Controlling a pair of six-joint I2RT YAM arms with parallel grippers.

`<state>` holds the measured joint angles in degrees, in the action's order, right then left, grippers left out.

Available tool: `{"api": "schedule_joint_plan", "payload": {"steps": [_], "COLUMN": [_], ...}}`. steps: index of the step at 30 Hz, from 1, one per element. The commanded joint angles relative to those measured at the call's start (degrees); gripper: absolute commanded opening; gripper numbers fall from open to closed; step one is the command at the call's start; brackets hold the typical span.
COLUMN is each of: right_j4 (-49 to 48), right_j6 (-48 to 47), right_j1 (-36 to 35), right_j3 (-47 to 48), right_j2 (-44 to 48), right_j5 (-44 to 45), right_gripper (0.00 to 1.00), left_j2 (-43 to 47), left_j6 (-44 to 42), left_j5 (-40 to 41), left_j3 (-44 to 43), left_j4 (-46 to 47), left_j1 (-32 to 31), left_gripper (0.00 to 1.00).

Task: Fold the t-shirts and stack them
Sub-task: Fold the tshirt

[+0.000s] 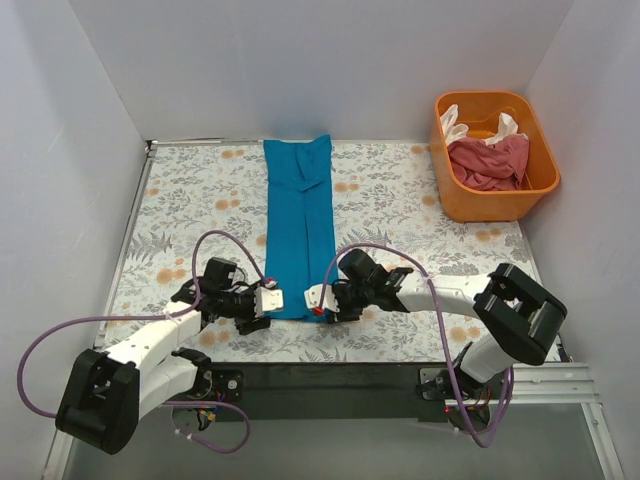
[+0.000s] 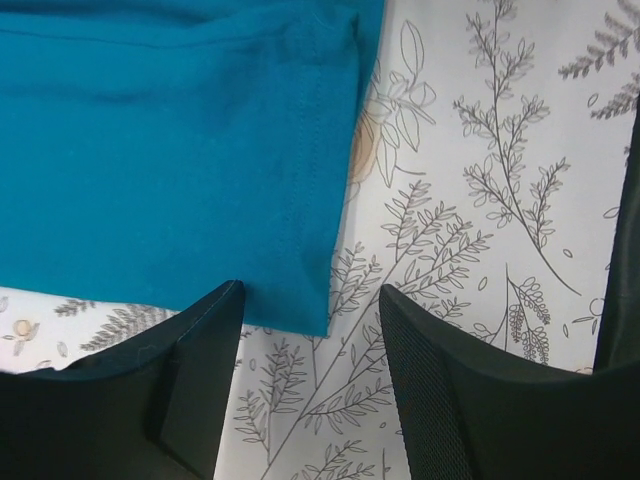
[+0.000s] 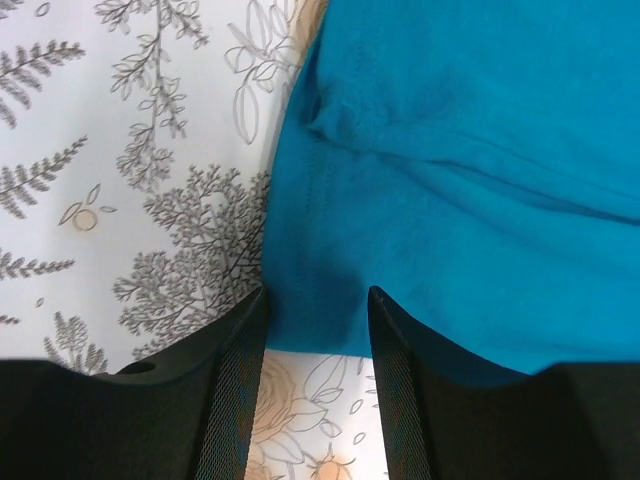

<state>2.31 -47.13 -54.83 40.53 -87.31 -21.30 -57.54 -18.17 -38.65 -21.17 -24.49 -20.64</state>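
Note:
The teal-blue t-shirt (image 1: 298,230) lies folded into a long narrow strip down the middle of the table. My left gripper (image 1: 271,300) sits at its near left corner. In the left wrist view the left gripper (image 2: 310,290) is open, and the corner of the teal-blue t-shirt (image 2: 180,150) reaches just between its fingertips. My right gripper (image 1: 317,298) sits at the near right corner. The right gripper (image 3: 316,292) is open too, its fingers straddling the hem of the teal-blue t-shirt (image 3: 470,180). A dusty pink-red t-shirt (image 1: 490,162) and a cream-white t-shirt (image 1: 455,125) lie bunched in the tub.
The orange plastic tub (image 1: 480,205) stands at the back right corner of the floral table cover (image 1: 400,200). White walls close in the table on the left, back and right. Purple cables loop beside both arms.

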Motion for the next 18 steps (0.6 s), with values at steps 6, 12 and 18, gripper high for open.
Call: {"api": "schedule_joint_plan", "payload": {"steps": [6,12,18], "right_j4": [-3.9,-2.4,1.9], "right_j6": [0.3,0.6,3.0], "right_j1": [-1.2,-2.3,-3.8], "right_j3": [-2.1,-1.6,-2.4], "right_j2": [-2.5,-2.7,1.8], "right_j5": [0.7,1.6,1.4], "right_gripper": [0.45,0.18,0.01], "left_j2": [-4.4,-5.8,0.3], "left_j6": [-1.6,-1.5,-4.3], "left_j5": [6.7,7.7,3.7], "left_j3": [2.9,1.4,-0.1], "left_j4": [4.0,2.0,-5.5], "left_j1": [-2.8,-3.5,-3.5], "left_gripper": [0.49,0.13,0.00]}}
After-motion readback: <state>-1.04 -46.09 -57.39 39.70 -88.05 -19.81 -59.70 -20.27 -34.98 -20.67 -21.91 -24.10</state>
